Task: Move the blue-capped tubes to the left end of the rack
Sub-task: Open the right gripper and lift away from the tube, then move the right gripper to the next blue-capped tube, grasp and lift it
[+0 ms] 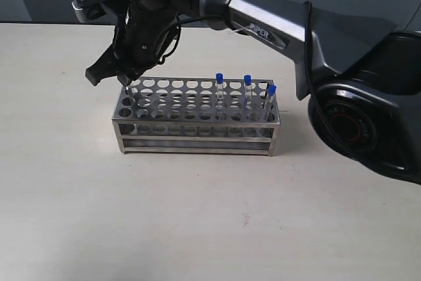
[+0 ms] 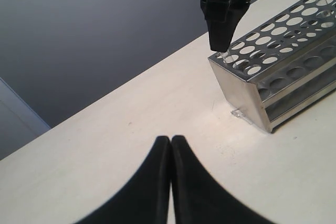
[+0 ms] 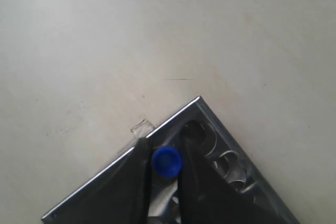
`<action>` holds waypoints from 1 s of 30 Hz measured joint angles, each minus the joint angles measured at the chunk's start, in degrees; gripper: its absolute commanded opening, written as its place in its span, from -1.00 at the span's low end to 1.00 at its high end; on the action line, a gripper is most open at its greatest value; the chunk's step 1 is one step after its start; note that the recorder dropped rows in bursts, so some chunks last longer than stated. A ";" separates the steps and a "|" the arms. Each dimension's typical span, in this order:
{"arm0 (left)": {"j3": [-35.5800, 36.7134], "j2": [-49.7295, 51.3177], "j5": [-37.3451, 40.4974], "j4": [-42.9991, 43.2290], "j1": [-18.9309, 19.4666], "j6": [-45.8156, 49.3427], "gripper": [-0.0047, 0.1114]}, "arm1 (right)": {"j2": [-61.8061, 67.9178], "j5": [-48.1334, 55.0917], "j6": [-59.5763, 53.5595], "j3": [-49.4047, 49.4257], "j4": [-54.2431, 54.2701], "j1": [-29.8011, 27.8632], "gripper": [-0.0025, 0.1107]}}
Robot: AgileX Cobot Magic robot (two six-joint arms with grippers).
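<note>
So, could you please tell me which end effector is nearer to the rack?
Right. The right end effector is over the rack at its left-end corner, holding a blue-capped tube; the left end effector, shut, hangs over the table beyond that end.

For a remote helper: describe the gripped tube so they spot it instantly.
Find the silver rack. At its left end, black fingers grip one blue-capped tube at a corner hole. The other three tubes stand free at the right end.

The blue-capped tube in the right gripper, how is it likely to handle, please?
The tube looks thin clear plastic, probably light and stiff. Its smooth wall may slip in the right gripper. Round, so apt to roll outside the rack.
</note>
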 measured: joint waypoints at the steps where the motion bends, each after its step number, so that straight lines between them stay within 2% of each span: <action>1: 0.00 0.00 0.00 0.00 0.00 0.00 -0.90 | 0.00 0.11 0.00 0.00 0.00 0.00 -0.90; 3: 0.00 0.00 0.00 0.00 0.00 0.00 -0.90 | 0.00 0.11 0.00 0.00 0.00 0.00 -0.73; 7: 0.00 0.00 0.00 0.00 0.00 0.00 -0.90 | 0.00 0.22 0.00 0.00 -0.15 0.00 -0.16; 9: 0.00 0.00 0.00 0.00 0.00 0.00 -0.90 | 0.00 0.22 0.00 0.00 -0.27 0.00 -0.04; 20: 0.00 0.00 0.00 0.00 0.00 0.00 -0.90 | -2.81 8.31 1.40 0.00 -0.41 0.00 -0.03; 25: 0.00 0.00 0.00 0.00 0.00 0.00 -0.90 | -6.50 9.11 1.40 0.00 -1.05 0.00 -0.10; 30: 0.00 0.00 0.00 0.00 0.00 0.00 -0.90 | -8.83 11.47 3.27 0.00 -7.07 0.00 -0.12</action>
